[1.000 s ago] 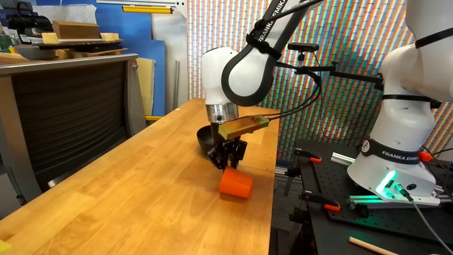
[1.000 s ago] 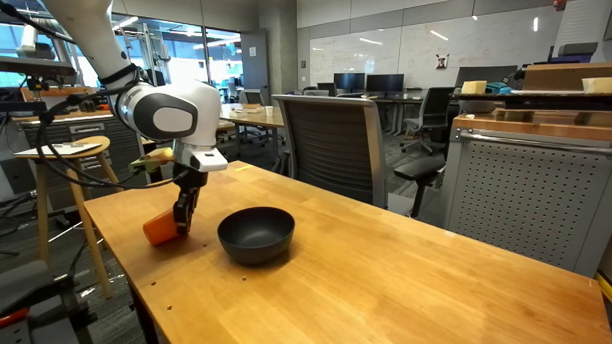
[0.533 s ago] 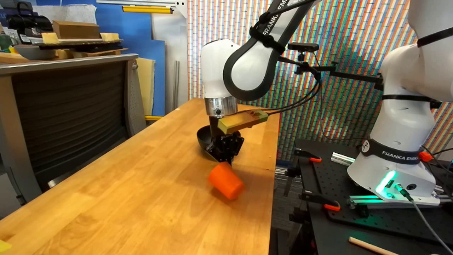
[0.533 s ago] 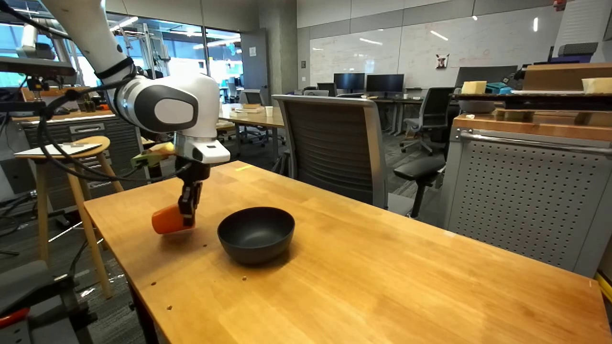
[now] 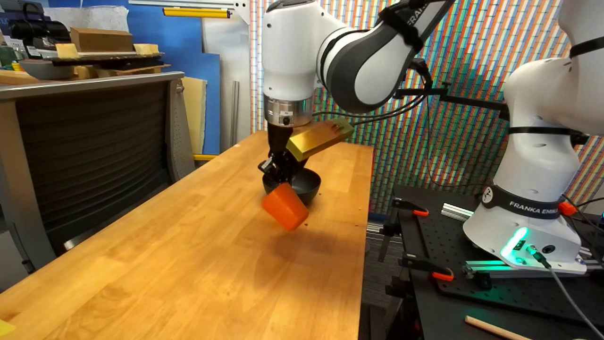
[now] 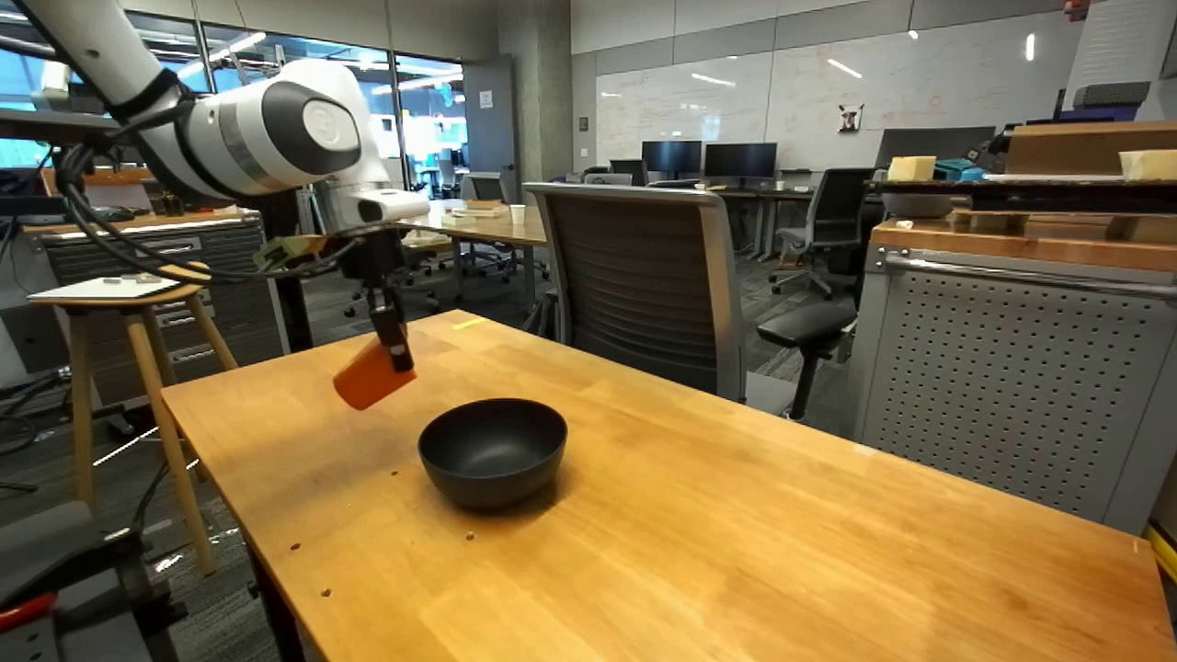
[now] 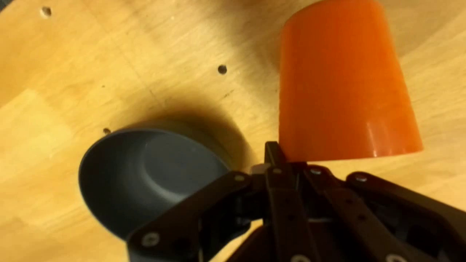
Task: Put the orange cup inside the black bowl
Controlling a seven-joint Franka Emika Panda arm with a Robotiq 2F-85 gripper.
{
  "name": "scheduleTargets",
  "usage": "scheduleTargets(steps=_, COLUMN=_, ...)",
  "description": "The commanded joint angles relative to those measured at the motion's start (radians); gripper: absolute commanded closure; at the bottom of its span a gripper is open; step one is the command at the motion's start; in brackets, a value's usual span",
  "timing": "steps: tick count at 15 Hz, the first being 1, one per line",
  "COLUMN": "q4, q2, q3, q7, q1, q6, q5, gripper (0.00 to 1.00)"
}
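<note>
The orange cup [image 5: 285,207] hangs tilted in the air, its wider end at my gripper [image 5: 282,180] and its base pointing down and away. It shows also in an exterior view [image 6: 366,377] and in the wrist view [image 7: 346,83]. My gripper [image 6: 401,360] is shut on the cup's wall near the rim; one fingertip is hidden by the cup in the wrist view. The black bowl [image 6: 492,483] stands upright on the table, beside and below the cup. It shows at the left of the wrist view [image 7: 174,160], and partly behind gripper and cup in an exterior view [image 5: 309,184].
The wooden table [image 5: 198,264] has small holes in its top. An office chair [image 6: 634,285] stands along one long edge. The arm's base [image 5: 524,226] is on a black stand beside the table. A wooden stool [image 6: 152,303] stands past the table's end.
The cup rises from the table with my gripper and moves nearer the bowl, its tilt changing. The arm has lifted. The bowl has not moved.
</note>
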Motion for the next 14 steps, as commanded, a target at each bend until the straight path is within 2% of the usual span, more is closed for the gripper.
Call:
scheduleTargets(steps=1, q4=-0.030, q2=-0.141, q3=-0.008, q7=0.197, q1=-0.007, q6=-0.041, q5=-0.256, gripper=0.94)
scheduleTargets(steps=5, q4=-0.069, q2=-0.268, q3=0.011, q7=0.371, q1=-0.112, q6=-0.063, q5=-0.483, gripper=0.95)
scheduleTargets(steps=8, q4=-0.102, q2=-0.316, q3=0.015, q7=0.526, q1=-0.204, q6=-0.064, q5=-0.655, gripper=0.95)
scheduleTargets(steps=11, q4=-0.114, q2=-0.294, q3=0.024, q7=0.740, q1=-0.264, q6=-0.105, q5=-0.851, gripper=0.95)
scheduleTargets(steps=14, q4=-0.102, q2=-0.197, q3=0.032, q7=0.945, q1=-0.261, q6=-0.158, q5=-0.987, gripper=0.95)
